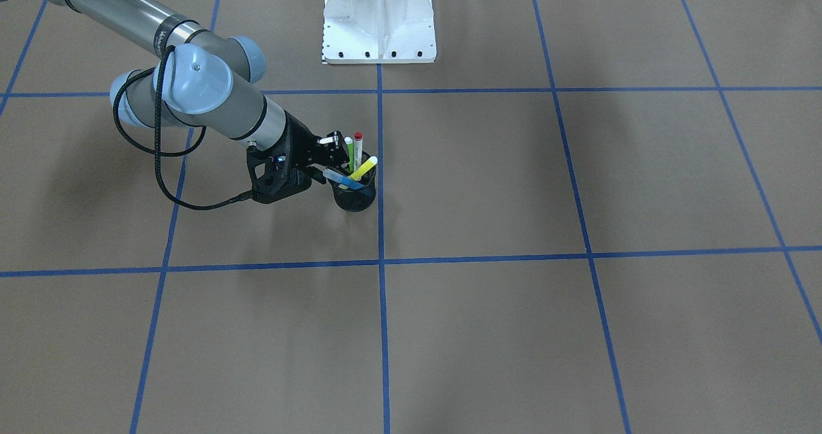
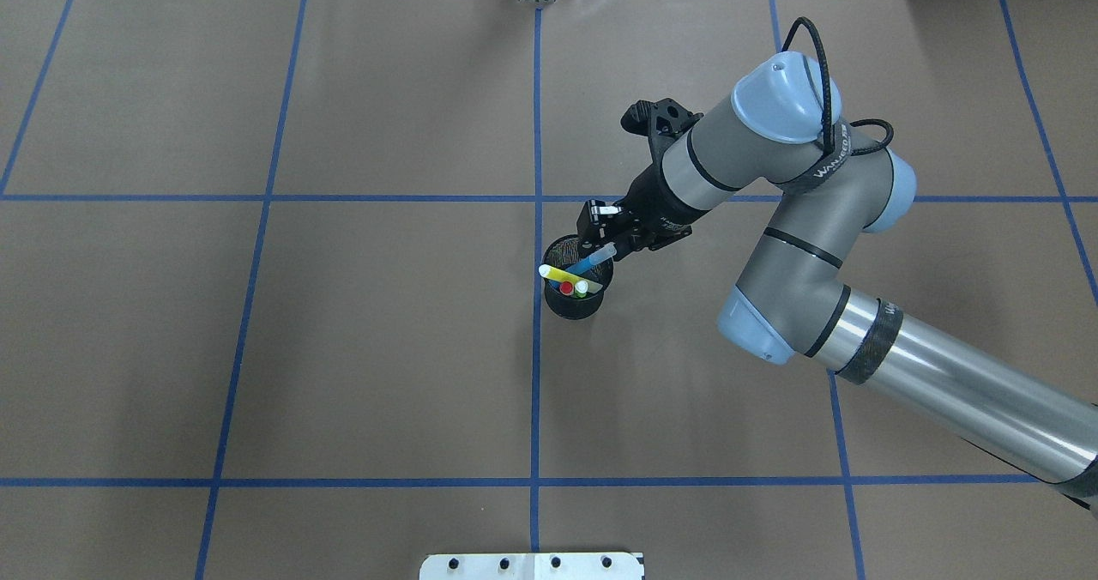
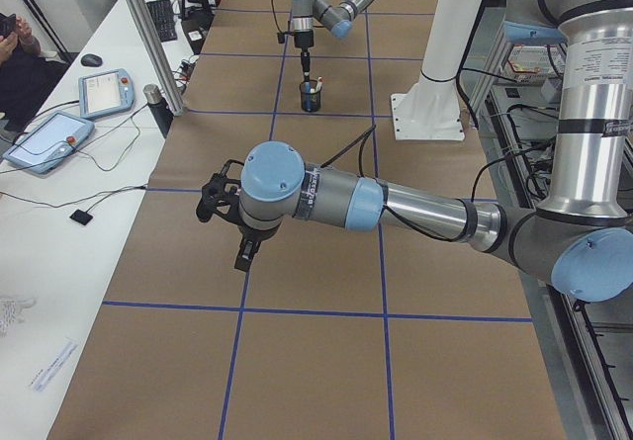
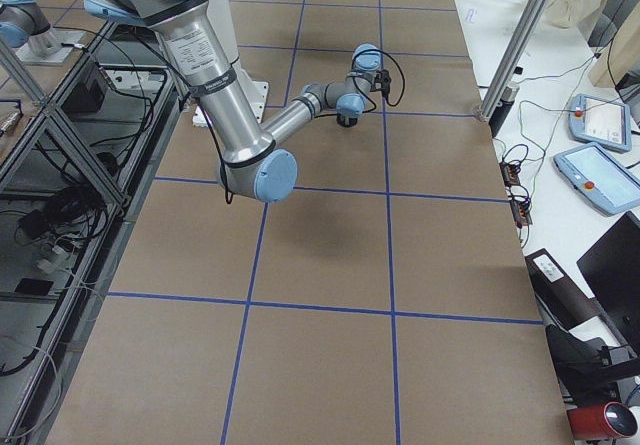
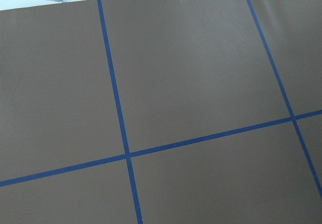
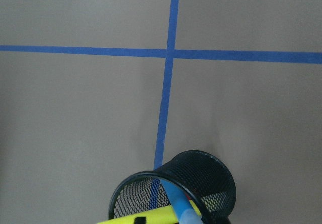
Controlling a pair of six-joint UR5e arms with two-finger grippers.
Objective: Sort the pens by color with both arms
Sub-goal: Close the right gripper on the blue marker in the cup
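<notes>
At the centre of the brown paper-covered surface (image 2: 386, 348), marked with a blue tape grid, stands a black mesh cup (image 2: 573, 305), upright and just beside a tape line. All four pens are inside it:
- a blue pen with a clear cap (image 2: 592, 261), leaning out over the rim toward the right arm
- a yellow highlighter (image 2: 558, 273), lying across the mouth
- a white-barrelled pen with red ends (image 2: 566, 287), near upright
- a lime green highlighter (image 2: 582, 288), beside the red-ended pen

No pen lies on the surface, so sorting is judged not yet begun.

The right arm's black skeletal hand (image 2: 600, 230) is at the cup's rim, on the robot's right side, close to the blue pen's clear cap. This hand is part open; it cannot be told whether it touches the cap. Its wrist view shows the cup, the yellow highlighter and the blue pen rising toward the lens.

The left arm's hand (image 3: 243, 250) shows only in the side view, over bare surface and well apart from the cup, so whether it is open or closed cannot be told.

Step in hand, as judged: first pick, most likely the blue pen. The next move calls for a firm closure on that pen's upper end and a lift along its own lean. The light cup could tip or drag if the pen catches the mesh or its neighbours
</notes>
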